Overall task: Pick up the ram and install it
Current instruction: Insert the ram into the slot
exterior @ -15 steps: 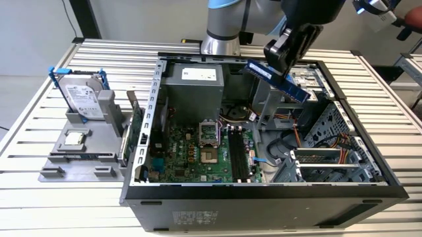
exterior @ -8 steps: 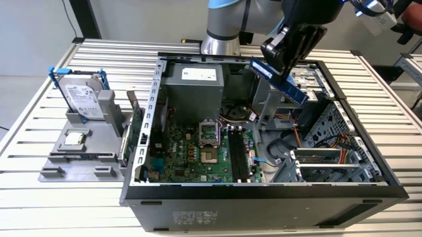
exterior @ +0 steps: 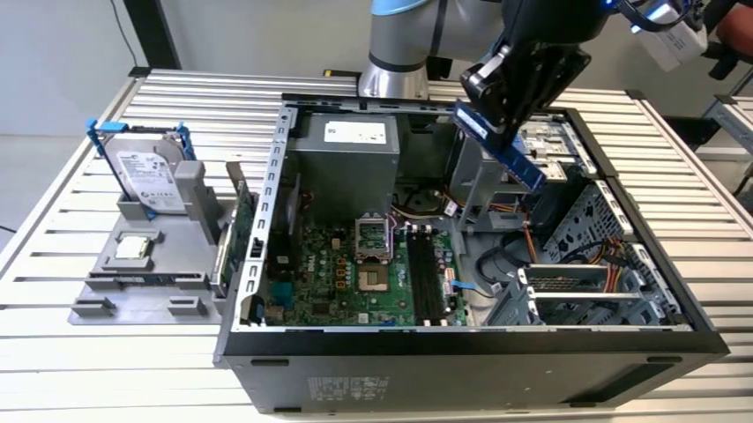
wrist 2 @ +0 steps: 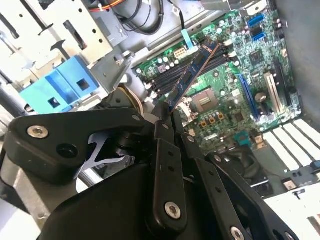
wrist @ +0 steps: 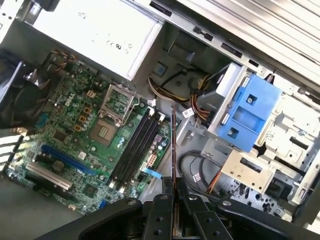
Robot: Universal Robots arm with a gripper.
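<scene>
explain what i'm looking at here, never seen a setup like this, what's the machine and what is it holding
This is a single robot arm with a gripper at its end. The exterior view comes from a camera standing off the arm. Both wrist views come from cameras riding on the arm, looking down past the gripper. On a slatted metal table lies an open computer case with its green motherboard exposed. Beside it, toward the exterior view's left, a grey holder carries a hard drive in a blue frame. The gripper is shut on the ram, a narrow memory stick. It hangs in the air above the case, not yet in the black memory slots.
</scene>
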